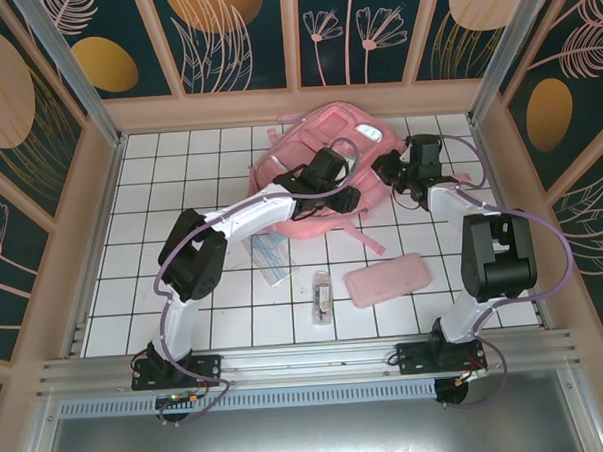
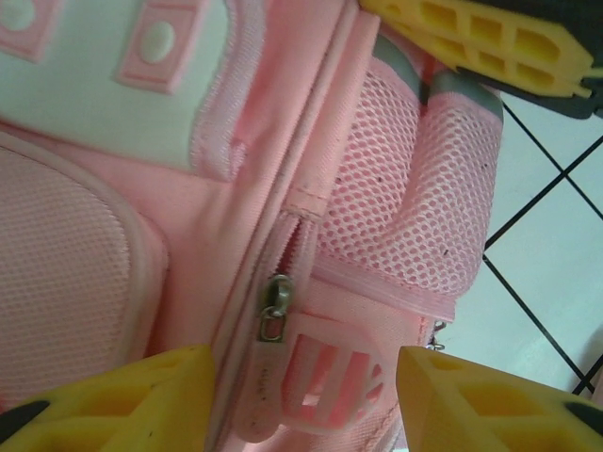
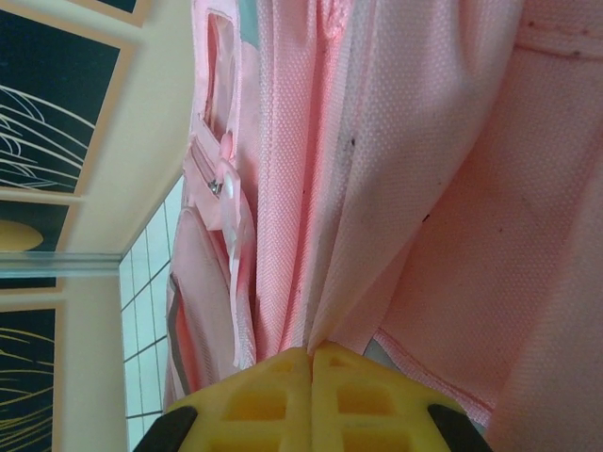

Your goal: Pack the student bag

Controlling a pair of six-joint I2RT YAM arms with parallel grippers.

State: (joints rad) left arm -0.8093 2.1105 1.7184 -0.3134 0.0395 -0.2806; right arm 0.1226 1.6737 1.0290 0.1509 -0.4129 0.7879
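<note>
- The student bag (image 1: 303, 136) is laid far back on the table (image 1: 180, 191), in the middle.
- The left gripper (image 2: 303, 377) is held half open at the bag's zip pull (image 2: 273, 308), with nothing gripped.
- Pink bag cloth is pinched in the closed right gripper (image 3: 311, 363).

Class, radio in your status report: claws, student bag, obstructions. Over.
Right claw shut on student bag fabric. Left claw open astride zipper pull. Pencil case unpacked.
</note>
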